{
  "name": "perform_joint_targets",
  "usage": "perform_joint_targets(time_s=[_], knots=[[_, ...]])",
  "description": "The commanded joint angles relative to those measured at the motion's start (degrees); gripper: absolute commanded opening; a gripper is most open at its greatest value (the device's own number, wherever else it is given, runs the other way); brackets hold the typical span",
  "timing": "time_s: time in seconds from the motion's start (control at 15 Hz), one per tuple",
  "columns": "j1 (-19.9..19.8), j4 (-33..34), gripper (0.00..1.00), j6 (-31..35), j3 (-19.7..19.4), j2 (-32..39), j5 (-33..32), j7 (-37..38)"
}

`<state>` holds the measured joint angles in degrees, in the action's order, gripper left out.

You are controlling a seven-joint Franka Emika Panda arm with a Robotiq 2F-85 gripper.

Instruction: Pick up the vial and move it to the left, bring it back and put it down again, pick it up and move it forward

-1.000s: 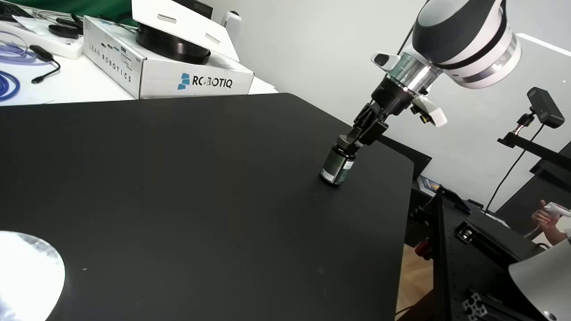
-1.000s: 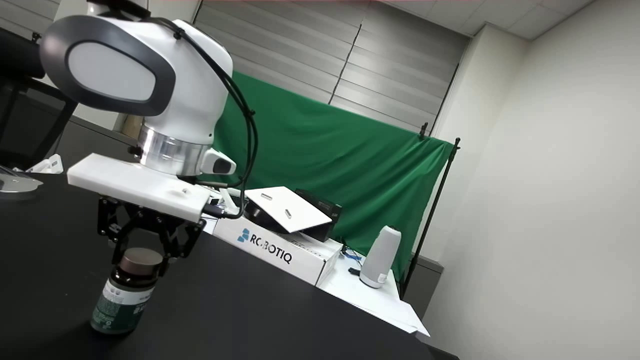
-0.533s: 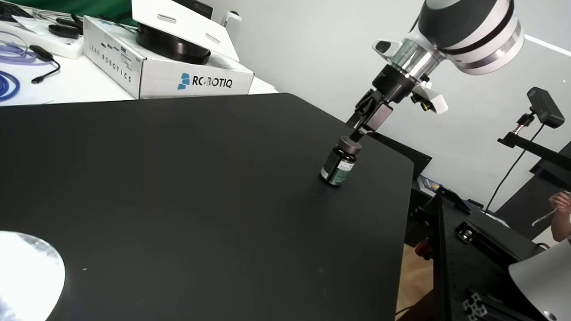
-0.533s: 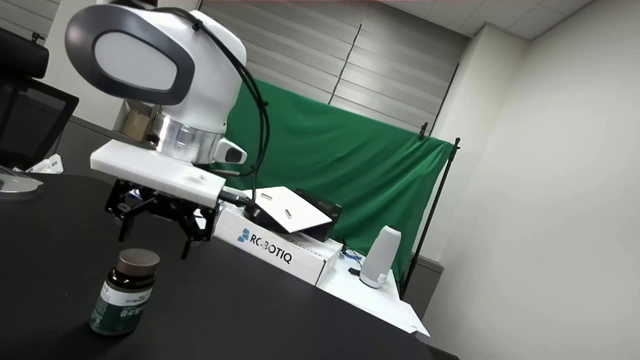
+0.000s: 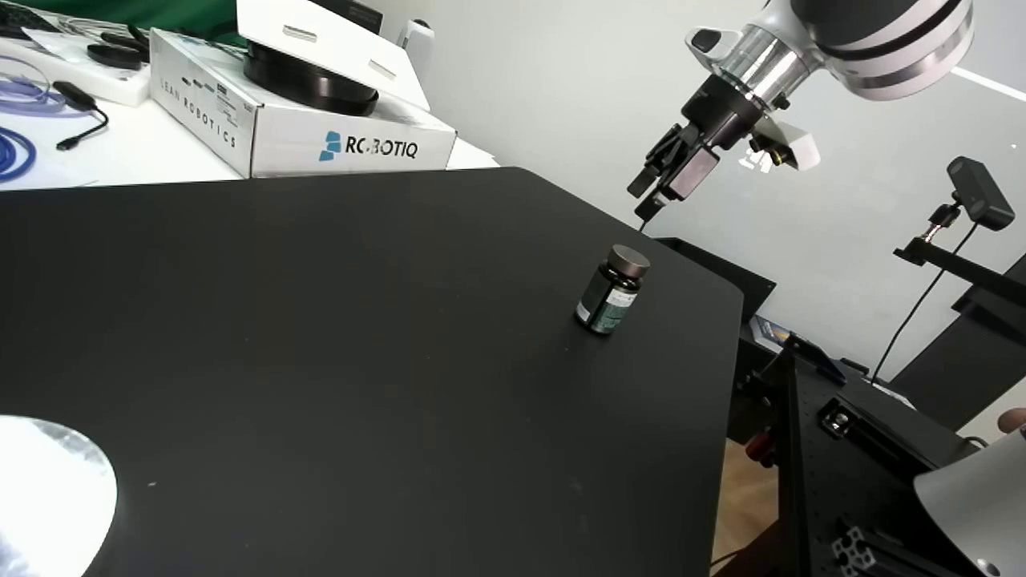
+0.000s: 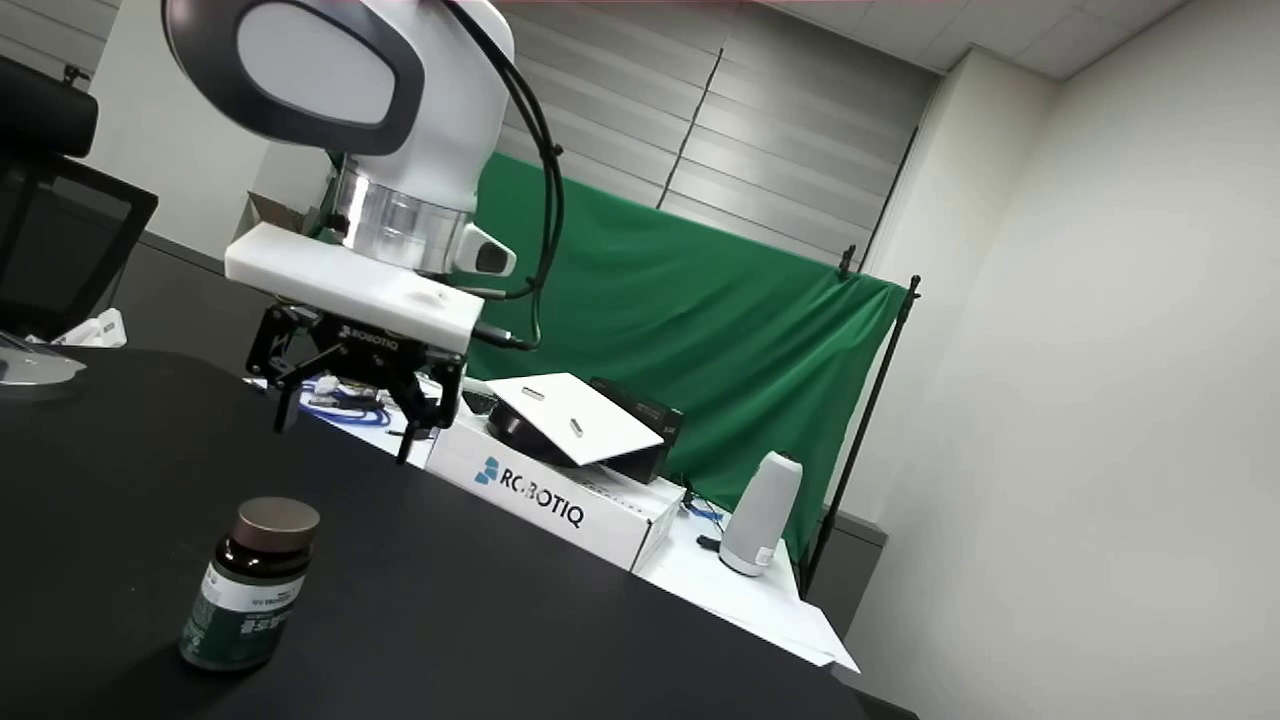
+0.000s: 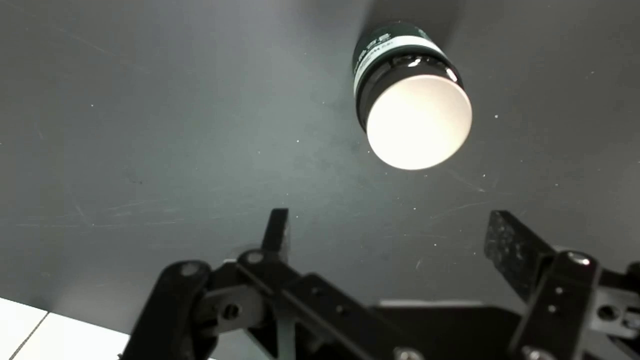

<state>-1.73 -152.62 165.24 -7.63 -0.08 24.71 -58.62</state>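
The vial is a short dark bottle with a round brown cap, a white band and a dark green label. It stands upright on the black table in both exterior views (image 5: 613, 290) (image 6: 248, 590). In the wrist view the vial (image 7: 411, 95) is in the upper middle, its cap bright from glare. My gripper (image 7: 390, 220) is open and empty, with its fingers wide apart. In both exterior views the gripper (image 5: 641, 202) (image 6: 343, 440) hangs above the table, higher than the vial's cap and clear of it. Nothing hides the vial.
The black table top (image 5: 345, 344) bears the vial. A white Robotiq box (image 5: 353, 148) with a tilted white plate stands on a white table beyond its edge. A white rounded object (image 5: 48, 497) is at the near left. A camera (image 5: 979, 192) is on a bracket beside the table.
The gripper was around the vial's cap one second ago. It has opened, let go and risen up and away. The vial has stayed in place on the table.
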Motion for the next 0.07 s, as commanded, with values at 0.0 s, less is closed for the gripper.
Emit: perform_joint_targets(time_s=[0.0], knots=[[0.0,0.0,1.0,0.0,0.0,0.2,0.0,0.0]])
